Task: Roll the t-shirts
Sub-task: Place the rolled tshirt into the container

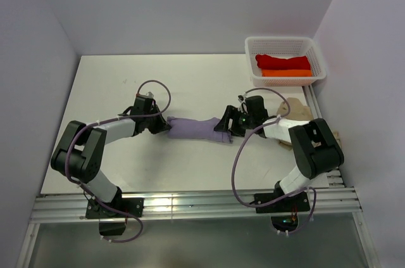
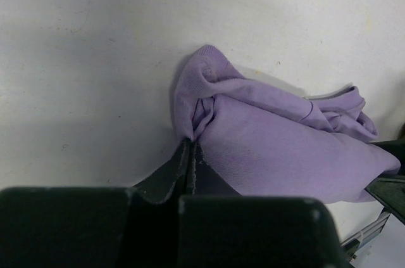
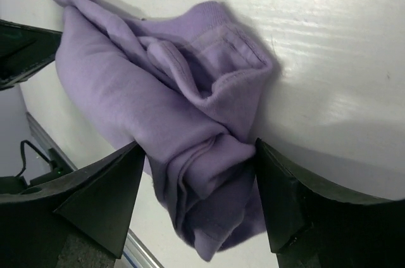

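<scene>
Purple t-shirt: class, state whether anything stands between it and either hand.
Nothing visible does. The left hand is shut on one end of the purple t-shirt; the right hand stands open around its other end.

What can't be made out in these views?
1. Beige t-shirt, top view: mostly hidden by the right arm; rolled or not, unclear.
2. Red t-shirt and orange t-shirt, top view: too small in the basket to judge their rolls.
3. Lavender t-shirt, top view: both ends covered by the left claw and right claw.
</scene>
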Controlling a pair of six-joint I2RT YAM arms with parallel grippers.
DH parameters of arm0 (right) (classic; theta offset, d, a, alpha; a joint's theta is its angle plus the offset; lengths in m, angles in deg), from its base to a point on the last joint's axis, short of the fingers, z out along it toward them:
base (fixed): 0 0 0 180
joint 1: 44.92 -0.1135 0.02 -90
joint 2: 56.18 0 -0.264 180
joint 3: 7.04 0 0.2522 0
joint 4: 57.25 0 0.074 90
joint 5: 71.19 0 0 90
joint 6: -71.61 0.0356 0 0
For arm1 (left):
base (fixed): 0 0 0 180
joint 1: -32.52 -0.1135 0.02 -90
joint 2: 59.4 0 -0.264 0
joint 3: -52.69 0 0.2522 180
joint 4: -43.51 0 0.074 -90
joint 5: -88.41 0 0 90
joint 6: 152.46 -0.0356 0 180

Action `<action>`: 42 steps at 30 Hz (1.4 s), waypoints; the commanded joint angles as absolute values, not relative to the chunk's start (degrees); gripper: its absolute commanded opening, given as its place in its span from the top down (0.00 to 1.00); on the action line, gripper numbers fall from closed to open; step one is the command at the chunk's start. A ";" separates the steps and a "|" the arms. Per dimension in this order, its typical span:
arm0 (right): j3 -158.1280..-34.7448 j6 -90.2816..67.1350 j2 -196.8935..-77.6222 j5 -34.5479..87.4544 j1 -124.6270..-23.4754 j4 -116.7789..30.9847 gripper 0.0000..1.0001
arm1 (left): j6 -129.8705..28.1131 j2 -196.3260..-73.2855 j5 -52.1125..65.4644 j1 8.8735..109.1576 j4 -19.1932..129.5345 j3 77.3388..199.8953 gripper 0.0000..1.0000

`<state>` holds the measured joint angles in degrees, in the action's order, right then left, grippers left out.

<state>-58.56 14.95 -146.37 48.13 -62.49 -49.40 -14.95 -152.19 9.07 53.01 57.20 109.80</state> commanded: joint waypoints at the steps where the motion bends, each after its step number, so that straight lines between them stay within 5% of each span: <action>1: -57.10 18.26 -148.72 52.30 -62.06 -56.58 0.23 | -16.31 -153.35 7.73 53.17 59.29 111.01 1.00; 4: -55.17 19.67 -149.17 52.04 -62.06 -58.43 0.30 | -16.14 -152.92 7.56 53.08 59.38 110.48 1.00; 10: -55.08 20.90 -149.52 52.56 -61.63 -58.96 0.89 | -15.18 -152.04 9.05 53.08 58.07 109.43 1.00; 12: -56.56 20.64 -149.78 52.83 -61.36 -58.35 1.00 | -14.30 -151.51 10.10 53.08 57.80 109.08 1.00; 23: -69.22 16.42 -145.65 47.65 -59.08 -45.96 1.00 | -9.90 -145.89 10.02 56.33 51.74 112.58 1.00; 30: -77.92 14.22 -145.30 45.62 -55.21 -38.58 1.00 | -9.63 -149.66 8.08 58.97 55.33 125.04 1.00; 42: -70.29 12.99 -148.11 49.74 -54.77 -43.31 1.00 | -8.58 -154.68 9.41 59.59 54.55 123.50 1.00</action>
